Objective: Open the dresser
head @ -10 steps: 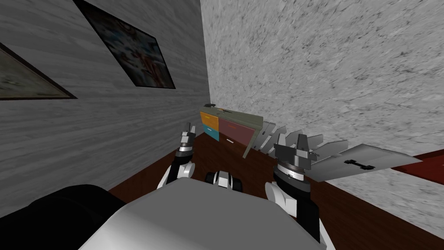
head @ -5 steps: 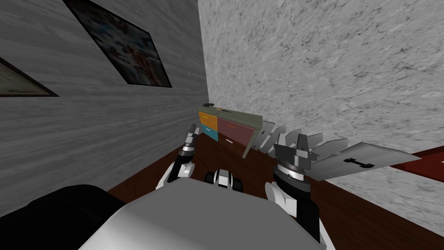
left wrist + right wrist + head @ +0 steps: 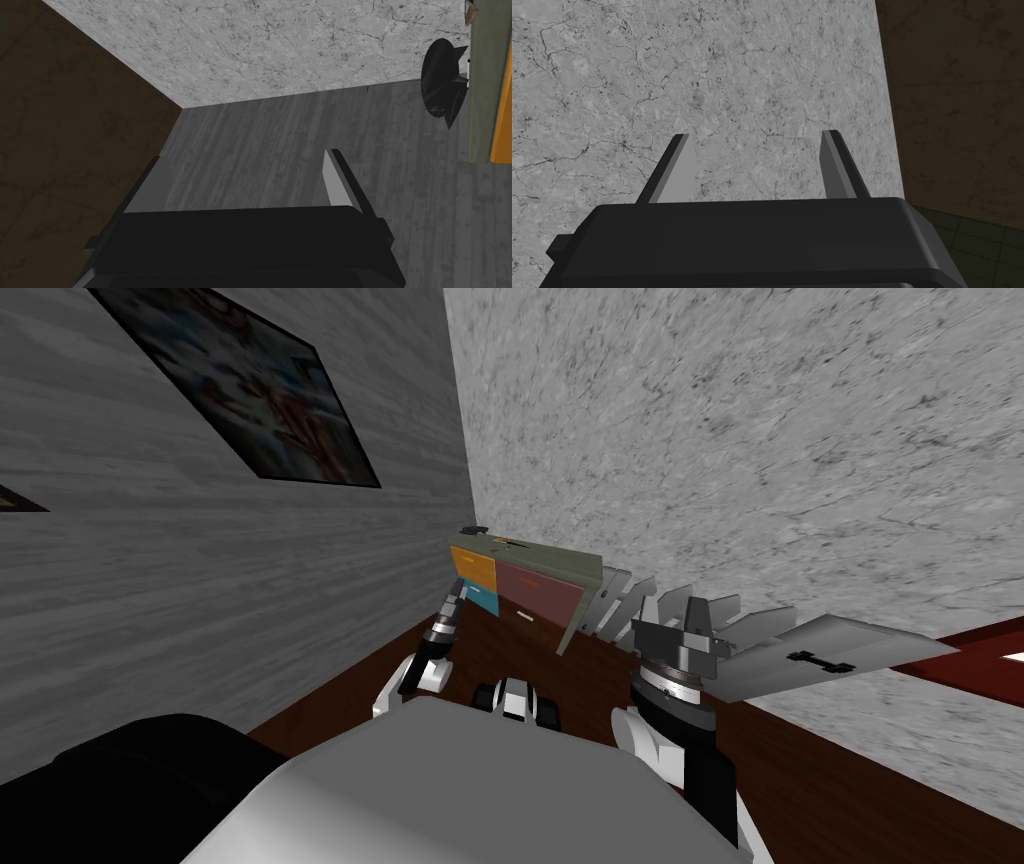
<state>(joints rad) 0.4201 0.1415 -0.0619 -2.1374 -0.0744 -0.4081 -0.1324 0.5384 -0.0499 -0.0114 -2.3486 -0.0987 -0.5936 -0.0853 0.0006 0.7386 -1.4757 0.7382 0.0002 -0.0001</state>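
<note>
The dresser (image 3: 527, 576) stands in the room's corner, an olive-green frame with an orange drawer (image 3: 472, 563), a teal drawer (image 3: 484, 599) and a wide dull-red drawer (image 3: 540, 591), all shut. My left gripper (image 3: 455, 592) reaches out just before the teal drawer's near side, apart from it. In the left wrist view its fingers (image 3: 336, 175) stand open with nothing between them, and the dresser's olive and orange edge (image 3: 481, 110) lies off to one side. My right gripper (image 3: 697, 614) is held back to the right, open (image 3: 757, 145) and facing a wall.
A small dark object (image 3: 474, 529) sits on the dresser's top by the wall. Grey slats (image 3: 640, 606) lean right of the dresser, and a grey panel with a black handle (image 3: 822, 661) juts out from the right wall. A dark rounded mass (image 3: 130, 778) lies low on the left.
My left arm has stretched forward, bringing its gripper up close to the dresser's drawers. The head view has swung a little, sliding the wall pictures leftward. The right arm has stayed still.
</note>
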